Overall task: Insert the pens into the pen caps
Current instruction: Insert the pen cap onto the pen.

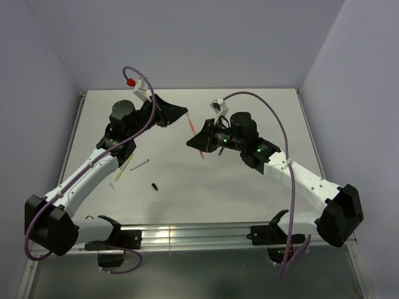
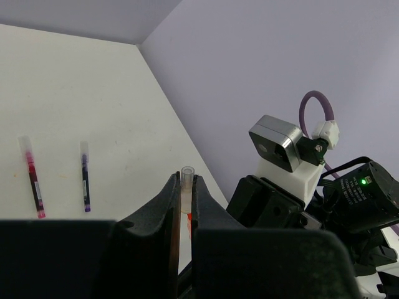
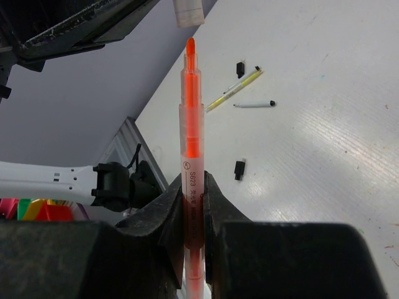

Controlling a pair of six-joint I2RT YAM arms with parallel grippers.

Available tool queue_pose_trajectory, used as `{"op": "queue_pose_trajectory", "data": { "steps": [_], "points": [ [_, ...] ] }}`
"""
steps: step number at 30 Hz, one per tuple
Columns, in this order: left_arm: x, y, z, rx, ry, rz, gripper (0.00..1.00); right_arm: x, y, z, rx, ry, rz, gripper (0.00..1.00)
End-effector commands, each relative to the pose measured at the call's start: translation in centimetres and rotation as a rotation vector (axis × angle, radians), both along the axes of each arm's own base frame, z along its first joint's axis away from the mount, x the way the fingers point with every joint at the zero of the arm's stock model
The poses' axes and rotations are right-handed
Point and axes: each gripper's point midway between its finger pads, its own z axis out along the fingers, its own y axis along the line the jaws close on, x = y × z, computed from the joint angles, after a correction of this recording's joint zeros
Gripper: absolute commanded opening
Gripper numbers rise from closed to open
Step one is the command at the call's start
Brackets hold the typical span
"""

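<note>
My left gripper (image 1: 183, 114) is shut on a whitish-clear pen cap (image 2: 187, 180), held above the table's far middle. My right gripper (image 1: 193, 142) is shut on the orange pen (image 3: 191, 124), gripped at mid-barrel (image 3: 193, 193). The pen's tip points at the cap (image 3: 187, 12), with a small gap between them. The orange tip shows just below the cap in the left wrist view (image 2: 188, 219). The orange pen also shows in the top view (image 1: 191, 124) between the two grippers.
A yellow pen (image 1: 124, 167), a white-black pen (image 1: 139, 165) and a black cap (image 1: 154, 185) lie at centre left. A second black cap (image 3: 240, 68) lies by the yellow pen (image 3: 235, 89). A red pen (image 2: 32, 177) and a dark purple pen (image 2: 85, 176) lie capped side by side.
</note>
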Motion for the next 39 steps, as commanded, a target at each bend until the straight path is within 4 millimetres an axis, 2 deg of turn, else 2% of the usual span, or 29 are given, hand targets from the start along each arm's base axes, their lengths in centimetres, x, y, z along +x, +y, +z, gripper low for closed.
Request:
{"op": "queue_pose_trajectory", "data": {
  "steps": [1, 39],
  "points": [
    [-0.9, 0.1, 2.8, -0.041, -0.083, -0.026, 0.0, 0.5, -0.4, 2.2, 0.031, -0.063, -0.017, 0.0],
    [-0.9, -1.2, 1.6, 0.0, -0.064, -0.047, 0.0, 0.5, -1.2, 3.0, 0.04, -0.094, -0.035, 0.0]
  ]
}}
